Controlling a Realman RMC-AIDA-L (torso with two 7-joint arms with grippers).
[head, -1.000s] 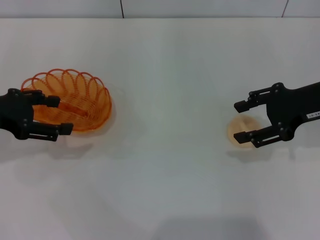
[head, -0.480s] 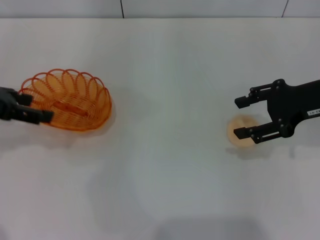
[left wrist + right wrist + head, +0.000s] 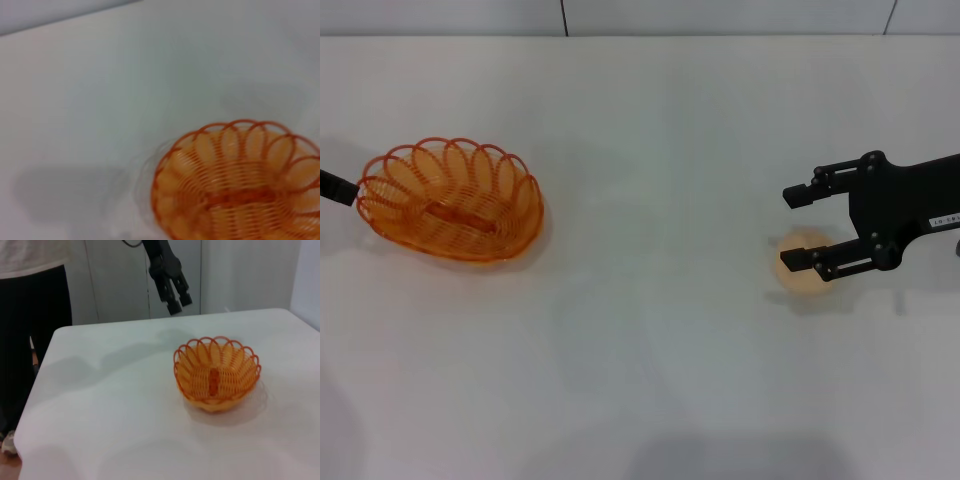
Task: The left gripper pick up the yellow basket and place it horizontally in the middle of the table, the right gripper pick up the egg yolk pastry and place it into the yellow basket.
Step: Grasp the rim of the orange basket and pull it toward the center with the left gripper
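Observation:
The yellow basket (image 3: 455, 200) stands upright and empty at the left of the white table (image 3: 650, 150); it also shows in the left wrist view (image 3: 240, 185) and the right wrist view (image 3: 217, 372). Only a black tip of my left gripper (image 3: 334, 187) shows at the head view's left edge, beside the basket's rim. The right wrist view shows the left gripper (image 3: 179, 302) raised above the table beyond the basket, fingers wide apart and empty. My right gripper (image 3: 798, 227) is open over the egg yolk pastry (image 3: 798, 283), and its near finger overlaps the pastry's top.
A person in dark trousers (image 3: 30, 315) stands by the table's corner in the right wrist view. The table's far edge (image 3: 640, 37) meets a tiled wall.
My left gripper has drawn back to the left, away from the basket and almost out of the head view. The basket stays put. My right gripper has shifted slightly over the pastry.

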